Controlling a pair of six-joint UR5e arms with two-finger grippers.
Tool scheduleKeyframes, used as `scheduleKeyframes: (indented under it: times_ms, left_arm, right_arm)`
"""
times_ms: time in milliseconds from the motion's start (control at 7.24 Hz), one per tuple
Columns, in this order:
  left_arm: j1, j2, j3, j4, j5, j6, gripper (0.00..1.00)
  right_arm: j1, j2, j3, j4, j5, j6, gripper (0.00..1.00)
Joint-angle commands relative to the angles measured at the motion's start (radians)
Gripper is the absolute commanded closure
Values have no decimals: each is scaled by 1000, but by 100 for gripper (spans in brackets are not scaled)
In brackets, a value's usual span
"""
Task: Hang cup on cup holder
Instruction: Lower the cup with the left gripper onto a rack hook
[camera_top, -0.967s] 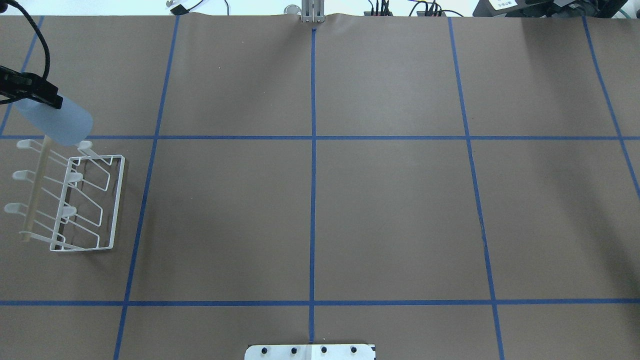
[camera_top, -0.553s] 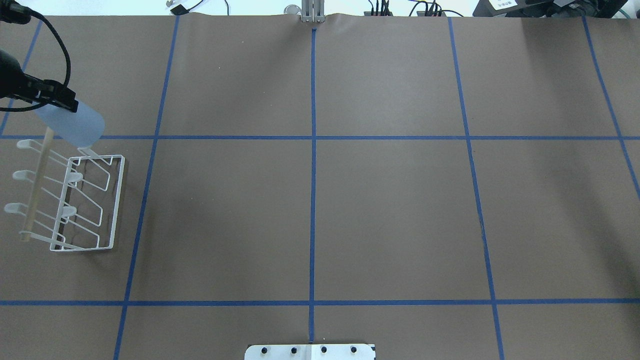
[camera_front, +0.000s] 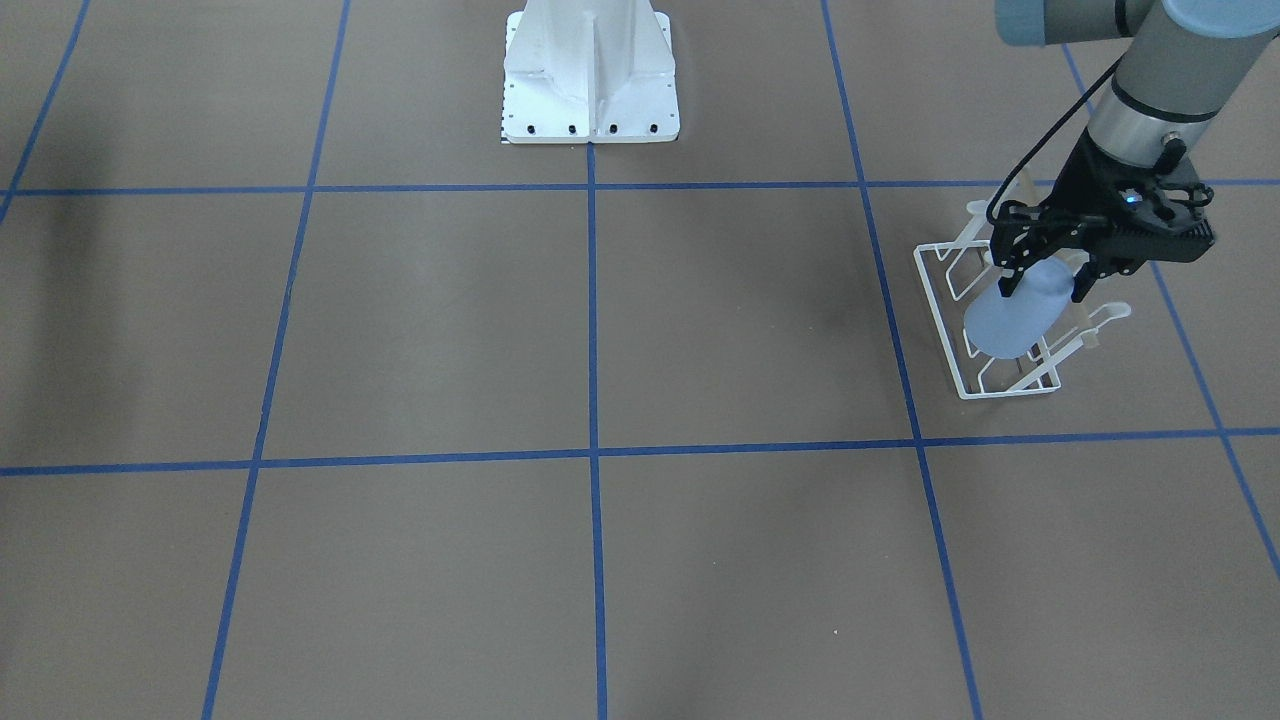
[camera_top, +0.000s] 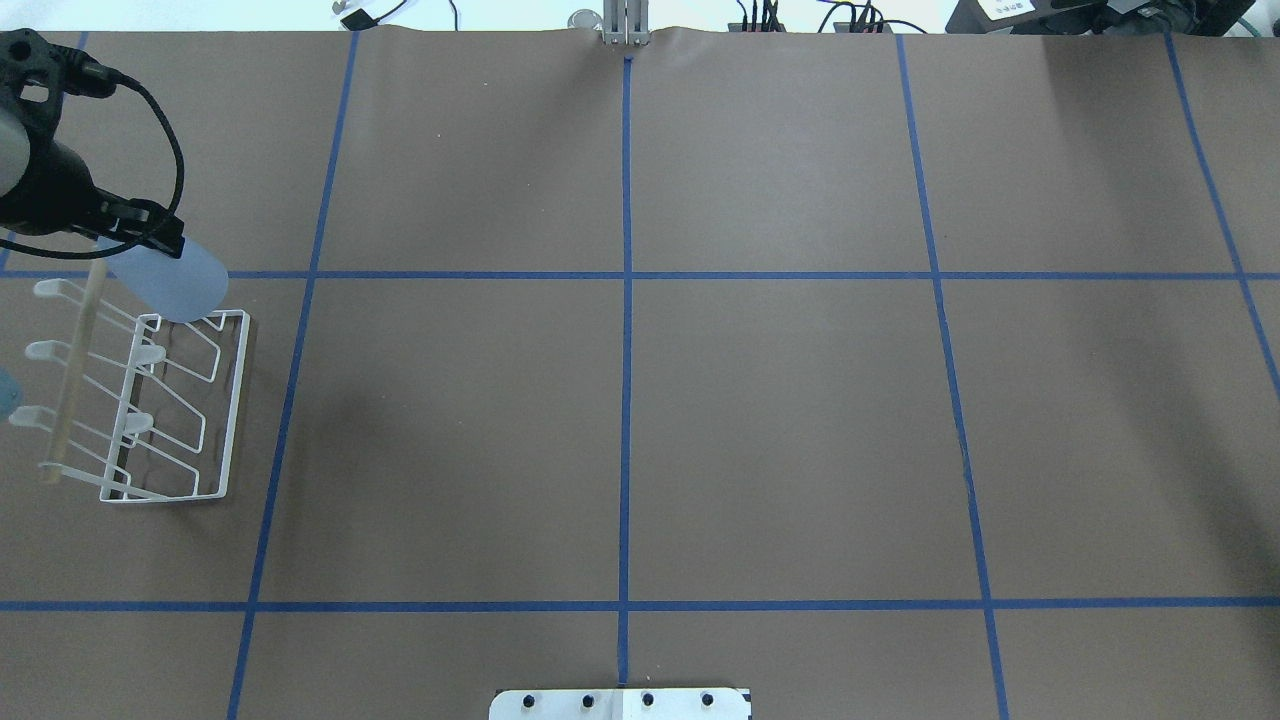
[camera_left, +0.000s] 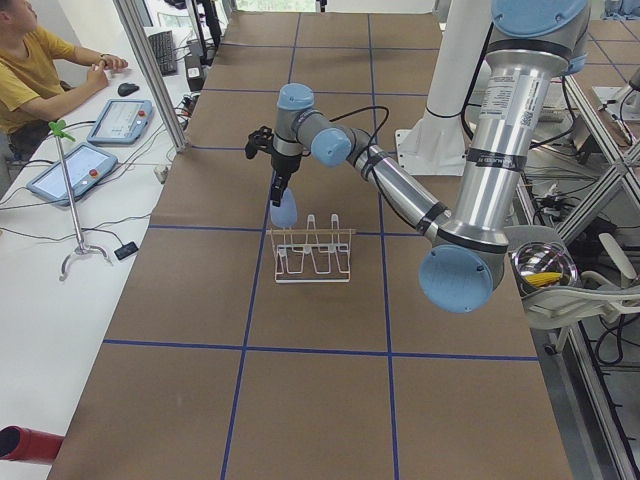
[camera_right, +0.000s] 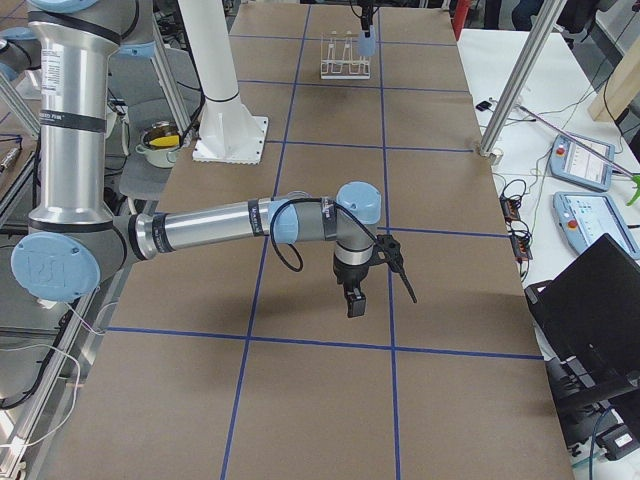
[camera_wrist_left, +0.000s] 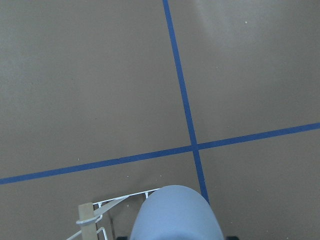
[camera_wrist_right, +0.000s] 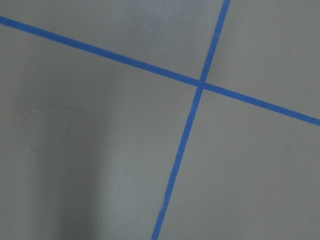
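My left gripper (camera_top: 140, 238) is shut on the pale blue cup (camera_top: 168, 284). It holds the cup tilted, with the wide end pointing away from the fingers. The cup hangs over the far end of the white wire cup holder (camera_top: 238, 400), just above its end prongs and the wooden rod (camera_top: 70, 380). I cannot tell whether they touch. The front-facing view shows the cup (camera_front: 1008, 322) between the gripper's (camera_front: 1040, 288) black fingers, in front of the holder (camera_front: 933, 300). The left wrist view shows the cup (camera_wrist_left: 175, 216) and a rack corner (camera_wrist_left: 86, 220). My right gripper (camera_right: 355, 300) hangs over bare table, and it is open.
The robot's base plate (camera_top: 620, 703) sits at the near edge. Brown paper with blue tape lines (camera_top: 626, 300) covers the table. An operator (camera_left: 30, 70) sits past the far edge with tablets (camera_left: 85, 165). A metal bowl (camera_left: 545, 270) stands off the table beside the robot.
My left gripper has lowered the cup. The cup now overlaps the cup holder's far end. The holder has not moved.
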Motion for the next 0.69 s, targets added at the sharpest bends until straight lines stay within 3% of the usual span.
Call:
scheduleKeyframes:
  times_ms: [0,276,553]
  left_arm:
    - [28,1,38,-3,23,-1,100]
    - [38,0,79,-42,24,-1,100]
    - [39,0,180,-177,23,-4,100]
  right_arm:
    - [0,1,0,0,0,1,0]
    - [-2,1,-1,0,0,1,0]
    - [0,1,-1,0,0,1,0]
